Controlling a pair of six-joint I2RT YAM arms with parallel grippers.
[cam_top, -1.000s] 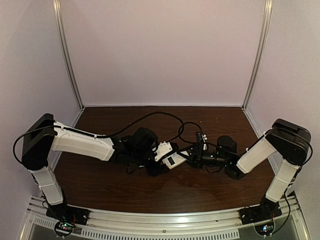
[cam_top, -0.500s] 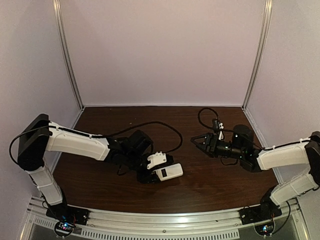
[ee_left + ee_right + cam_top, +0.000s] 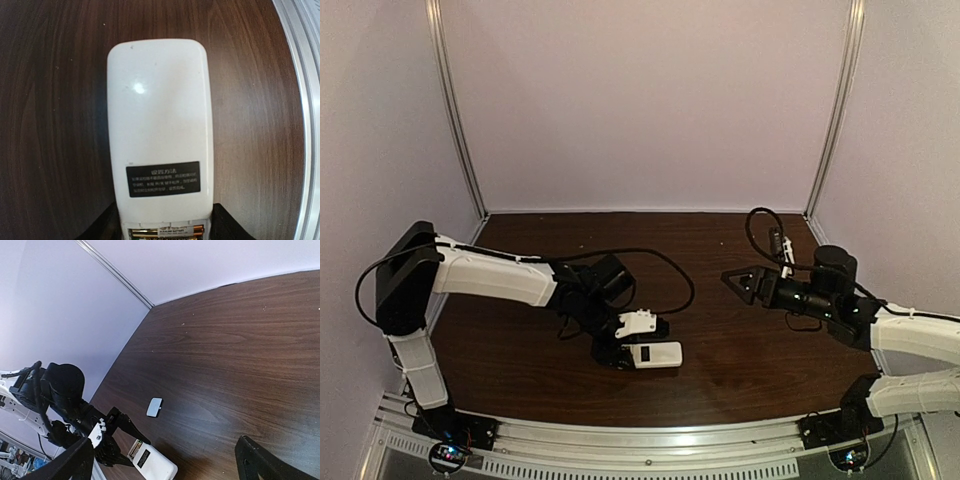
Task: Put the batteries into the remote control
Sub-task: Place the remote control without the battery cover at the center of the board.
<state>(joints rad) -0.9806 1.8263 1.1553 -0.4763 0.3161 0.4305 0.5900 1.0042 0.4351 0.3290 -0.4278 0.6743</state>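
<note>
L arm (image 3: 490, 280), white shells w/ black joints, runs from its near-left base up to a raised shoulder block, then slopes down twd centre, wrist bent low. Its black two-finger L gripper (image 3: 625, 351) is clamped on the near end of the white remote control (image 3: 657, 354), fingers (image 3: 102, 227) tight on both sides. R arm (image 3: 910, 335), same build, stretches low from near-right, forearm pointing left. Black R gripper (image 3: 734, 283) hangs raised, jaws spread wide, fingers (image 3: 75, 462) well apart.

The remote control (image 3: 655, 354) is held just above the worktop (image 3: 740, 350) near its front edge, back up, its left end between the left gripper's (image 3: 620, 352) fingers, with the batteries (image 3: 165, 231) in that end; a small flat piece (image 3: 155, 407) lies near it, apart; the right gripper (image 3: 735, 281) hangs well right of it and farther back
</note>
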